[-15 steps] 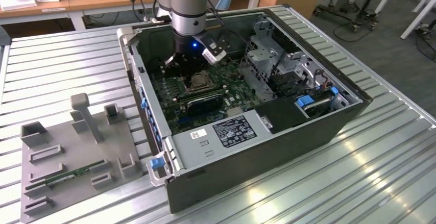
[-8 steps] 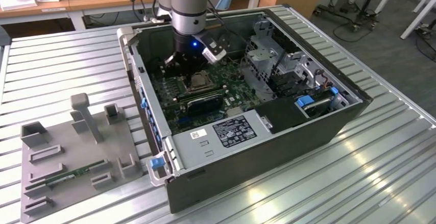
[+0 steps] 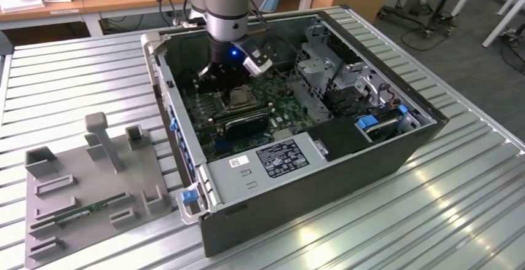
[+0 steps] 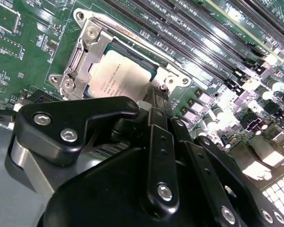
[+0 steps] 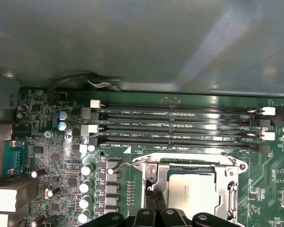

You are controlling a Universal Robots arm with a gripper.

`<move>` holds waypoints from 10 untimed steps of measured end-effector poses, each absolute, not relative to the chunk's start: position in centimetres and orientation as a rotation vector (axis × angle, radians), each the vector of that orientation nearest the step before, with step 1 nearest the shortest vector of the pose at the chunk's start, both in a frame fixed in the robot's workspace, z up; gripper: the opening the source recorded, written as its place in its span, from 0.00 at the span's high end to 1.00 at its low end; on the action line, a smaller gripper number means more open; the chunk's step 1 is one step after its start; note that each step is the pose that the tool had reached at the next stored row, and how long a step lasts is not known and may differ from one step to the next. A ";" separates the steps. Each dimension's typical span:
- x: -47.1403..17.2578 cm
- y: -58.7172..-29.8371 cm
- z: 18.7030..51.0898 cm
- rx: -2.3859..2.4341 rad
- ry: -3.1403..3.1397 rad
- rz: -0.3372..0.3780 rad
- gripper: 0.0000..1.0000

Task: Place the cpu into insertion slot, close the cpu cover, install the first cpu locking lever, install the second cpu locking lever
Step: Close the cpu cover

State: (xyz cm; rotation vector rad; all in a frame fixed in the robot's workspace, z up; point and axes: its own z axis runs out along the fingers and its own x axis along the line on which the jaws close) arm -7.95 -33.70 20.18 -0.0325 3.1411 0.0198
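On ribbed metal table (image 3: 82,79) near wooden desks (image 3: 107,0), open case (image 3: 345,178), tool (image 3: 221,80) inside

In the second wrist view, the tool (image 4: 157,99) hides the near edge of the cpu (image 4: 114,78) from you. In the first wrist view, the picture's edge cuts off part of the cpu cover (image 5: 189,162). In the exterior view, the insertion slot (image 3: 238,99) is too small to judge.

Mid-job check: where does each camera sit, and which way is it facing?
Exterior view: off the arm, looking down into the open computer case; the arm shows.
Second wrist view: on the wrist, looking past the gripper at the cpu.
First wrist view: on the wrist, facing the memory slots; gripper shows.
Shared: both wrist views show the cpu and cpu cover.
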 end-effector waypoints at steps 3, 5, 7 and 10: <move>-8.0 -33.7 20.1 -0.033 3.140 0.020 0.89; -8.0 -33.7 20.0 -0.033 3.139 0.019 0.89; -8.0 -33.7 19.8 -0.033 3.140 0.018 0.89; -8.0 -33.7 19.7 -0.032 3.140 0.018 0.89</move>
